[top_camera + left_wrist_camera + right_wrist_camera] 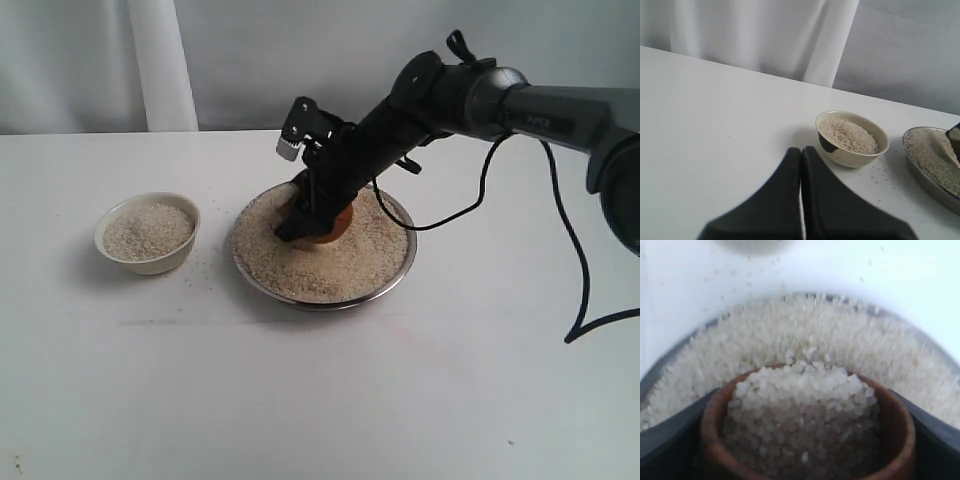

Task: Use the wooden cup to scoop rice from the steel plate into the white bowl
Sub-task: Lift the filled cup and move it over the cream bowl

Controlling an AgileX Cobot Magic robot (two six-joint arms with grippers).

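Steel plate [395,283]: one, heaped with rice [330,268]. White bowl [148,262]: one, beside the plate but apart from it, also holding rice. Wooden cup [332,228]: one, sunk in the plate's rice and clamped by the right gripper [306,215]. Only the right wrist view shows the cup full of grains. Only the left wrist view shows the left gripper [801,165], its fingers pressed together and holding nothing.
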